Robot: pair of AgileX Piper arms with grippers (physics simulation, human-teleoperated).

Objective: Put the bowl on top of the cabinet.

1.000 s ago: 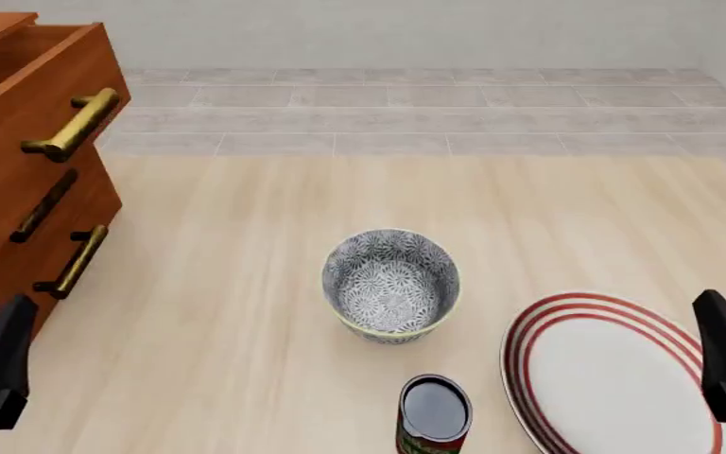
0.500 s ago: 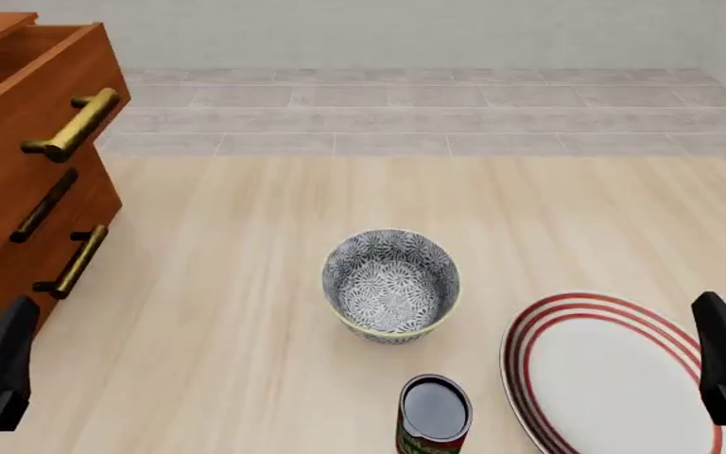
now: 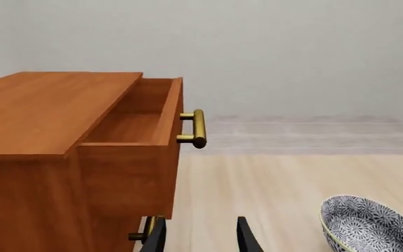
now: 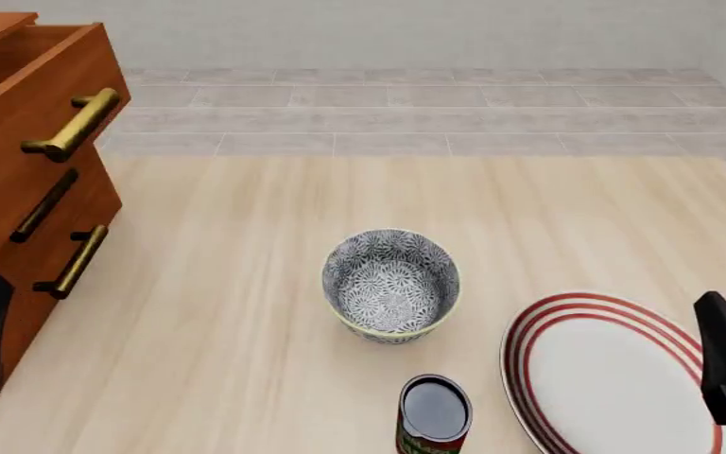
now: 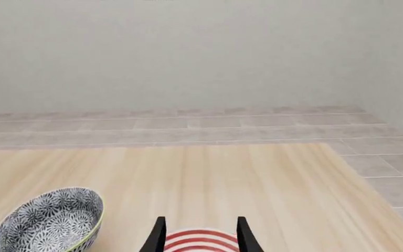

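Deep floral blue-grey bowl [image 4: 391, 284], yellow-green rim, upright on table [image 4: 250, 284]

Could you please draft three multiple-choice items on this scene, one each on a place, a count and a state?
1. Where does the bowl stand?
A. on the cabinet
B. on the table, clear of the plate
C. in the drawer

2. How many bar handles show on the cabinet in the front view?
A. one
B. three
C. five

3. What state is the top drawer in?
A. pulled open
B. shut flush
C. removed

Answers: 1 B, bare wood surrounds it, with the plate apart; 2 B, two brass and one dark; 3 A, its empty inside shows in the left wrist view.
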